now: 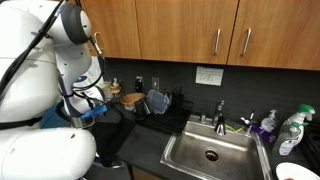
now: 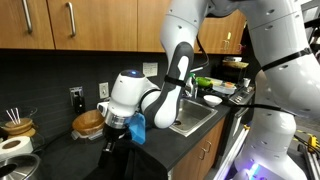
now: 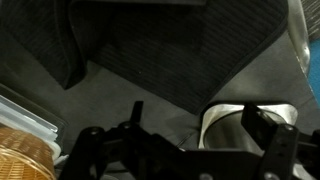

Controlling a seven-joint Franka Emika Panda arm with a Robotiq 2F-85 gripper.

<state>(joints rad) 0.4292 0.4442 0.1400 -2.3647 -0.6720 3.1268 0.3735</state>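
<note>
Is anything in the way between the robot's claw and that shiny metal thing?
Nothing visible. In the wrist view the open gripper is right beside the shiny metal thing; the wicker basket sits off to the other side.

The white round-jointed robot arm [image 2: 172, 75] arches from the upper right of the frame down to lower left centre, wrist pointing downward; its black two-fingered gripper [image 2: 117, 143] hangs low, jaws spread fully wide
</note>
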